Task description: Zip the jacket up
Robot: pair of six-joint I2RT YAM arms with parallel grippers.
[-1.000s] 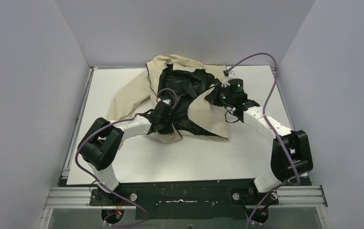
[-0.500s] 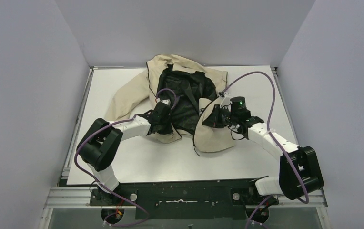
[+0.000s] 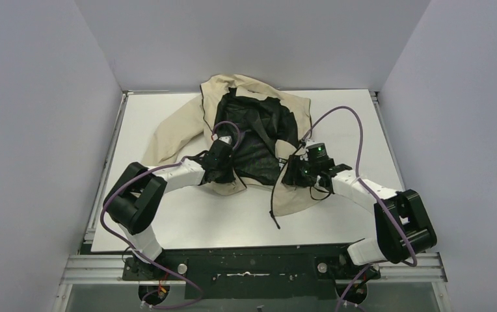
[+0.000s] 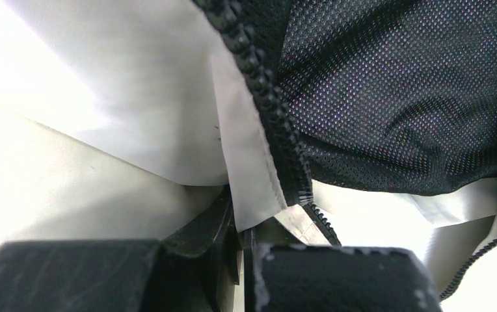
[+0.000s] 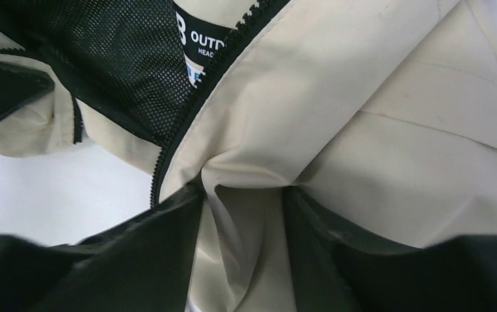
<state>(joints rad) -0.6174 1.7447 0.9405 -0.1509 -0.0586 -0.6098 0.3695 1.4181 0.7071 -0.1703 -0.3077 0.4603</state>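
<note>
White table [image 3: 187,221], walled on three sides. Jacket [image 3: 252,123]: beige with black mesh lining, lying open across the far middle of the table, collar toward the back wall, one sleeve [image 3: 171,136] trailing left. Left gripper [image 3: 222,164]: low on the jacket's left front edge, clenched on the pale fabric strip beside the zipper teeth [image 4: 265,97]; the pinch appears to fall near the zipper's bottom end, though the fingers hide the contact. Mesh lining [image 4: 395,97]: just right of those teeth. Right gripper [image 3: 296,174]: opening around a bunched fold of the right front panel [image 3: 291,198], which reaches toward the near edge. Black label [image 5: 199,36]: white lettering, partly covered.
</note>
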